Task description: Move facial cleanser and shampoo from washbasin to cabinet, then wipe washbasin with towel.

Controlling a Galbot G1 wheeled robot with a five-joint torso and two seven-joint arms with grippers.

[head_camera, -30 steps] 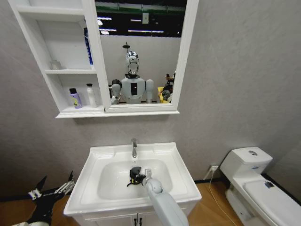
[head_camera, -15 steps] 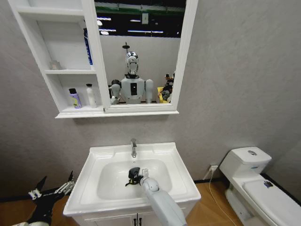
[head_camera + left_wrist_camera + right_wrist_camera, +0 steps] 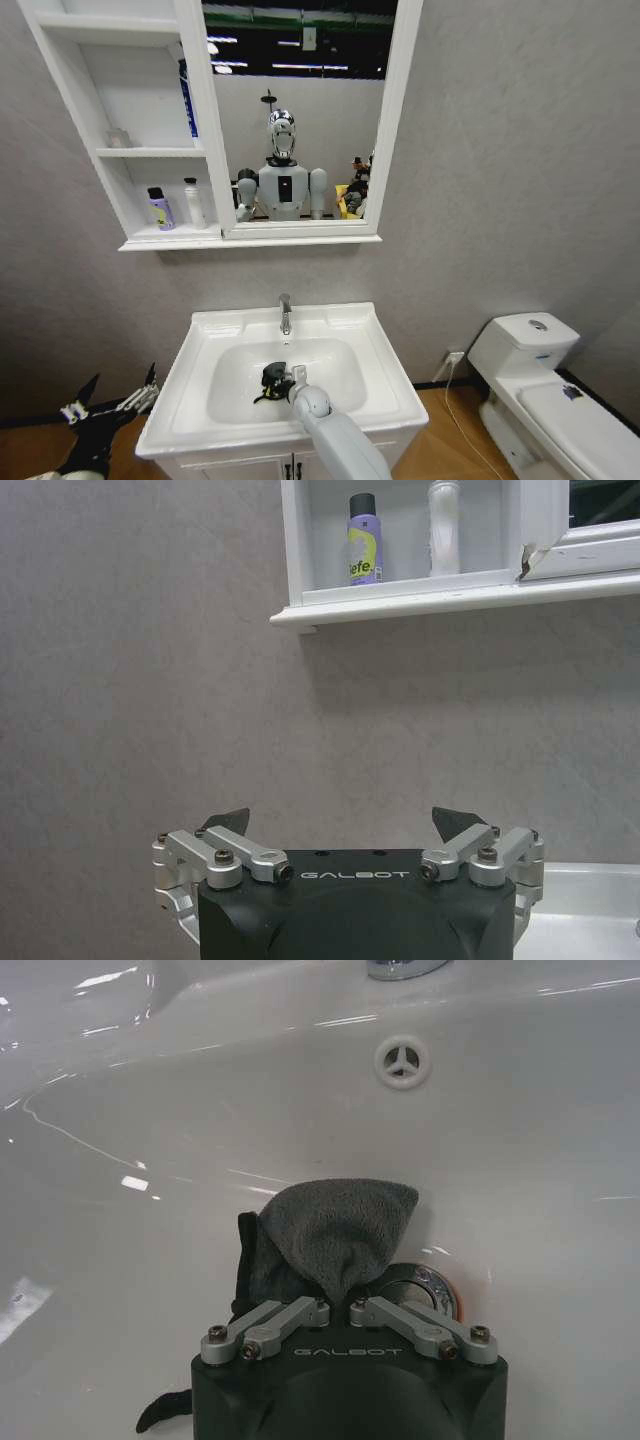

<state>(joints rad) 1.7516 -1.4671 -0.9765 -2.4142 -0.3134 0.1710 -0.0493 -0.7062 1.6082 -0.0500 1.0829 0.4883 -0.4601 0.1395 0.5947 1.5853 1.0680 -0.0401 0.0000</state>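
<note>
The towel (image 3: 335, 1235) is gripped by the right hand (image 3: 340, 1310) inside the washbasin (image 3: 385, 345), just beside the drain (image 3: 425, 1285); the left hand (image 3: 340, 825) is parked left of the washbasin, released.

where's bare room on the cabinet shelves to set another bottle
The middle shelf is bare beside a small clear item. The bottom shelf is not crowded: purple bottle and white bottle leave gaps between them and at the ends.

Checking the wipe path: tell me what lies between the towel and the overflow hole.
In the right wrist view, only bare white basin wall lies between the towel and the overflow hole.
</note>
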